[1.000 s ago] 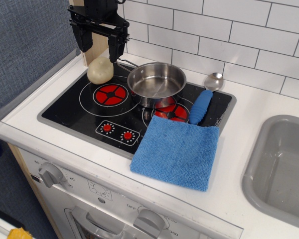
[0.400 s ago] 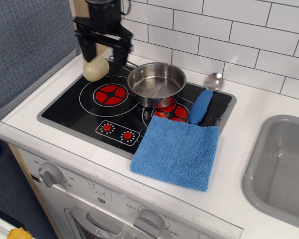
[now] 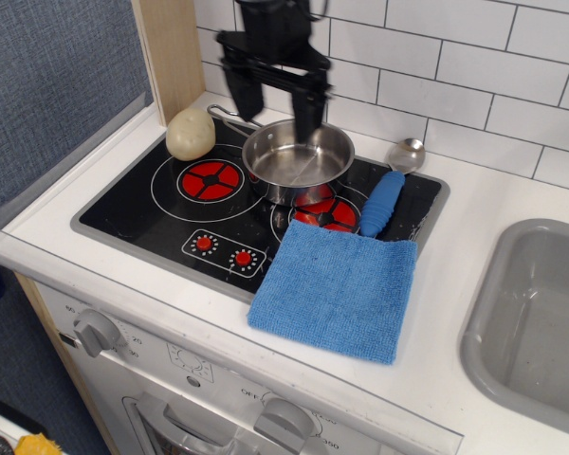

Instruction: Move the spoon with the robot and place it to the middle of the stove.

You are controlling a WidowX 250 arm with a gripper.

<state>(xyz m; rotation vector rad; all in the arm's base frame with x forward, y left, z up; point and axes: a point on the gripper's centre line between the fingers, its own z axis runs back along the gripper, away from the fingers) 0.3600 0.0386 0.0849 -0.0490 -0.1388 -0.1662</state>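
The spoon (image 3: 387, 191) lies at the stove's back right corner, its silver bowl on the white counter by the wall and its blue ribbed handle over the cooktop edge, touching the blue cloth. The black stove (image 3: 171, 213) has two red burners and two red knobs. My black gripper (image 3: 273, 106) hangs open and empty above the back rim of the steel pan, well left of the spoon.
A steel pan (image 3: 298, 159) sits between the burners, partly on the right one. A cream potato-like object (image 3: 191, 134) sits at the stove's back left. A blue cloth (image 3: 337, 287) covers the stove's front right corner. A grey sink (image 3: 536, 327) is at right.
My gripper has moved right, from above the cream object at the back left to above the pan's back rim. Nothing else has moved.
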